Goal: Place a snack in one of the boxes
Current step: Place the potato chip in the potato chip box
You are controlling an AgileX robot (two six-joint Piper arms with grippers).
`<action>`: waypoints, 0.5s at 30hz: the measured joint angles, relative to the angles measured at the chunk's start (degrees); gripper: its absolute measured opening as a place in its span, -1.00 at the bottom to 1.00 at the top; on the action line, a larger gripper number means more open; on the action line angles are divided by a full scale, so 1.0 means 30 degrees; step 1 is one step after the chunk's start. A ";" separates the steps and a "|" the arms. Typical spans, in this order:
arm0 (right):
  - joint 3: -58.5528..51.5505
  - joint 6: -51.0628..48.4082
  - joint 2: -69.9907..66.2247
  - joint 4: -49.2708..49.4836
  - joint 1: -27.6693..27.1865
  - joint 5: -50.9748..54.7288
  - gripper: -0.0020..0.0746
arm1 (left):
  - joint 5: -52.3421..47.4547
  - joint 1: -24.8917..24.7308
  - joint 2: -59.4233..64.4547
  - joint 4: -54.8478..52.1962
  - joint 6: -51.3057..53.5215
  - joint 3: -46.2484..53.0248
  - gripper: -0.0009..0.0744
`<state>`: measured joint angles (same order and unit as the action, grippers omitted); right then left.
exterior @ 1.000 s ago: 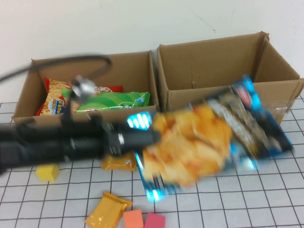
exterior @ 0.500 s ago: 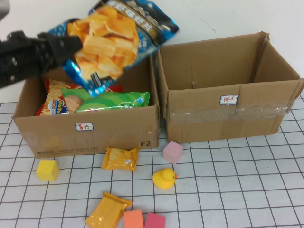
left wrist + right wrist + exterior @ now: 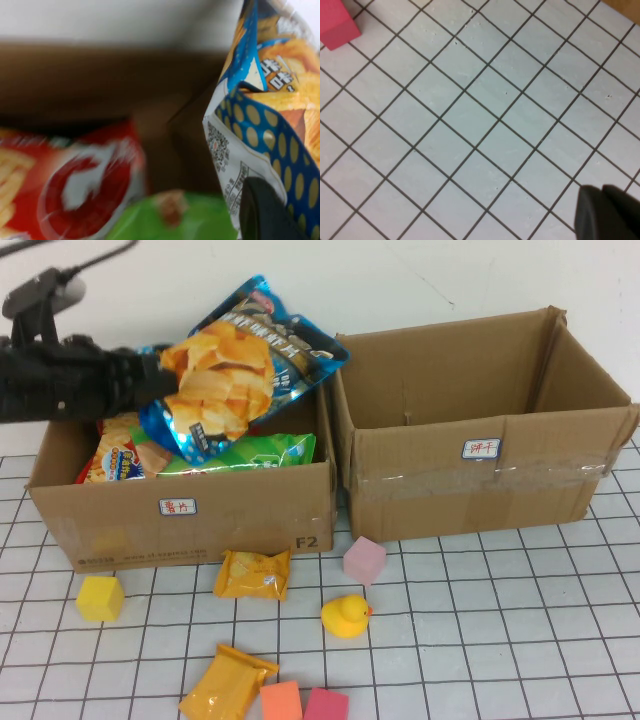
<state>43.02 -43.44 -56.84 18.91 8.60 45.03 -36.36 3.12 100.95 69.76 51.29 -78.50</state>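
Lowered toward the left box, left claw [image 3: 150, 375] pinches one chip bag [image 3: 235, 360]; right claw [image 3: 607, 212] unclear.

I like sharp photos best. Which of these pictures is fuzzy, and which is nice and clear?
The left wrist view is fuzziest: the red snack bag and green bag smear, though the chip bag in the left gripper shows crisp print. The high view is clear; the duck looks sharp. The right wrist view is sharp on the grid table, while the right gripper is a dark blur.
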 joint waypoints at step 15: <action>-0.0035 -0.0101 0.0000 0.0000 0.0000 0.0166 -0.95 | -0.1481 0.0000 0.0085 -0.9666 -0.6016 -0.3428 0.31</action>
<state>42.91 -43.74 -56.84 18.91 8.60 45.52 -40.80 3.12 101.20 40.76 33.25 -88.78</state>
